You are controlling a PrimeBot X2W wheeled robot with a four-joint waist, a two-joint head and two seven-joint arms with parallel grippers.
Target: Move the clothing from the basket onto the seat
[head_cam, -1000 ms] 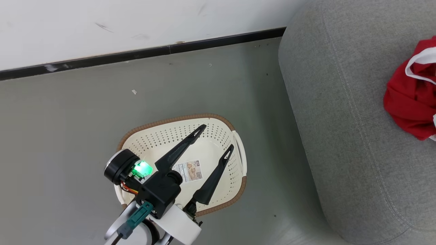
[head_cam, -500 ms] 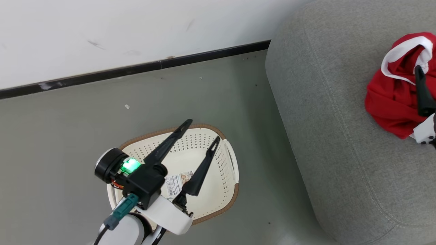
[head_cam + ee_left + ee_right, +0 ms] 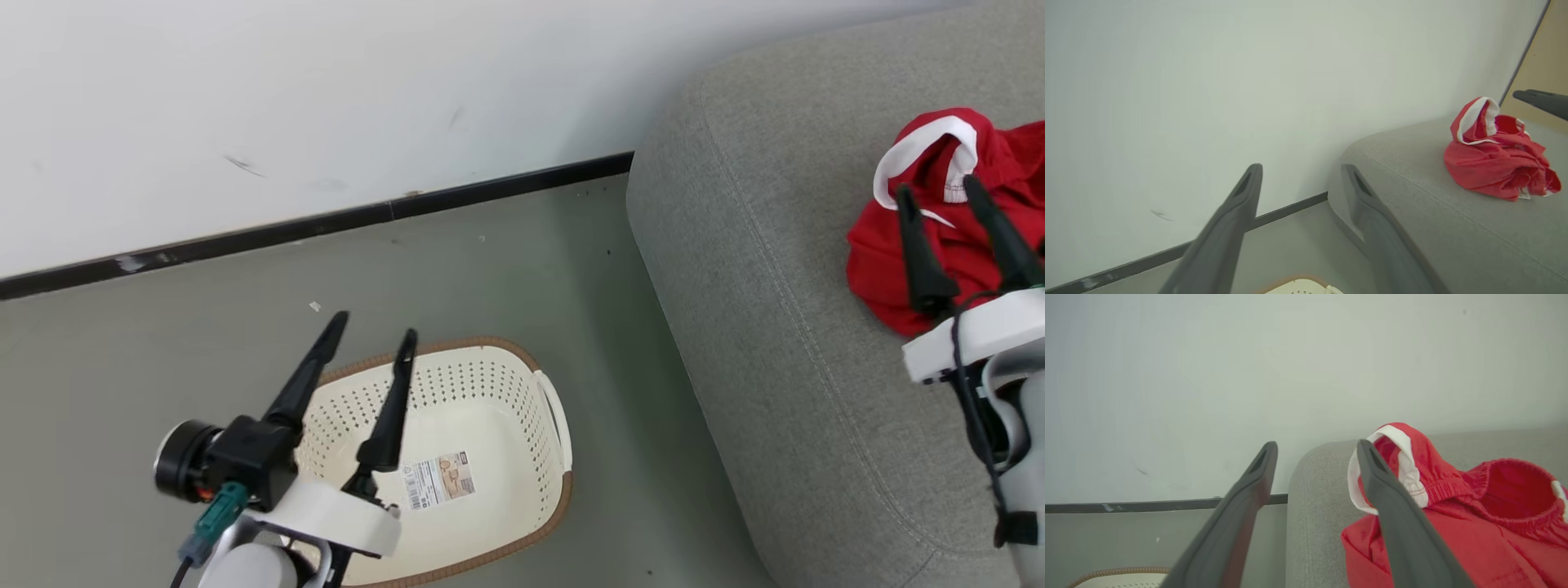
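The red clothing [image 3: 878,261] with white trim lies bunched on the grey seat [image 3: 775,327] at the right. My right gripper [image 3: 937,186] hovers over the pile, open, with nothing between its fingers. In the right wrist view the right gripper [image 3: 1317,444] stands at the pile's near-left edge, with the clothing [image 3: 1486,522] to its right. The cream basket [image 3: 482,341] sits on the floor at the lower left, holding just a paper label [image 3: 441,480]. My left gripper [image 3: 374,326] is open above the basket's left rim. The left wrist view also catches the clothing [image 3: 1490,167].
A white wall with a black skirting strip [image 3: 326,222] runs behind the grey floor [image 3: 490,269]. A small pale scrap [image 3: 314,306] lies on the floor near the basket. The seat's rounded corner [image 3: 653,188] stands close to the wall.
The camera has tilted up slightly. My right gripper has come into view over the clothing. My left gripper has shifted from over the basket's middle to its left rim.
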